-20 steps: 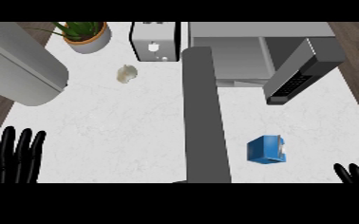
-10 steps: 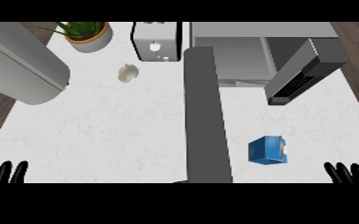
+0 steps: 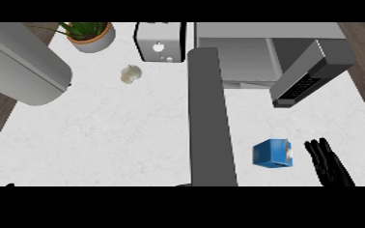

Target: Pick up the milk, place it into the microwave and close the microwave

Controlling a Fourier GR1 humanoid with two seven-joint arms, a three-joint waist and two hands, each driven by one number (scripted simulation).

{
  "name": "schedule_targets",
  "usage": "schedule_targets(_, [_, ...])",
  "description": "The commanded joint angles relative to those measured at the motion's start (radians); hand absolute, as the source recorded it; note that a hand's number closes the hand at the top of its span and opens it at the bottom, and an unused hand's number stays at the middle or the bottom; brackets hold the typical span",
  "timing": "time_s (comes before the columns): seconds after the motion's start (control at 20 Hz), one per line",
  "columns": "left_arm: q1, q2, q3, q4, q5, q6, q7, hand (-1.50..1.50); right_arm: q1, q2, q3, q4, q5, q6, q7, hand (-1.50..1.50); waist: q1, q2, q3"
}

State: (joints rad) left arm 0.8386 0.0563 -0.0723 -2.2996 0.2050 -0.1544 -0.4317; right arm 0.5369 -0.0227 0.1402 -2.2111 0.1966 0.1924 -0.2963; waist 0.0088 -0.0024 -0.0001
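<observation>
Since a moment ago our right hand (image 3: 329, 163) has risen, fingers straight, beside the ungrasped milk (image 3: 272, 153), microwave (image 3: 274, 58) open.

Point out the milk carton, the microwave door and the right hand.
milk carton (image 3: 272, 153): head view, on its blue side face.
microwave door (image 3: 306, 76): head view, on the open door's grey panel.
right hand (image 3: 329, 164): head view, on its straight fingers.

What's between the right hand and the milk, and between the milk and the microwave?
Nothing visible. The right hand sits just right of the blue milk carton, with bare counter between them. From the milk up to the microwave the counter is bare too, and the microwave door stands open.
</observation>
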Motion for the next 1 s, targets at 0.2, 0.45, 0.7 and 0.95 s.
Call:
schedule_targets(0.2, [0.113,-0.032,-0.010,-0.034,0.000,-0.058,-0.066,-1.50,-0.125,-0.012,-0.079,0.189,0.040,-0.040,-0.050,-1.50,0.001,0.000,0.000])
schedule_targets(0.45, [0.181,0.012,0.092,0.006,0.062,-0.152,-0.159,-1.50,-0.208,-0.016,-0.131,0.346,0.082,-0.097,-0.114,-1.50,0.009,-0.001,0.000])
schedule_targets(0.7, [0.180,-0.042,0.040,0.048,0.013,-0.166,-0.174,-1.50,-0.257,-0.040,-0.192,0.466,0.078,-0.117,-0.149,-1.50,0.006,0.000,0.000])
schedule_targets(0.95, [0.213,-0.036,0.083,-0.005,0.035,-0.199,-0.152,-1.50,-0.319,-0.044,-0.194,0.639,0.101,-0.126,-0.236,-1.50,0.004,0.001,0.001])
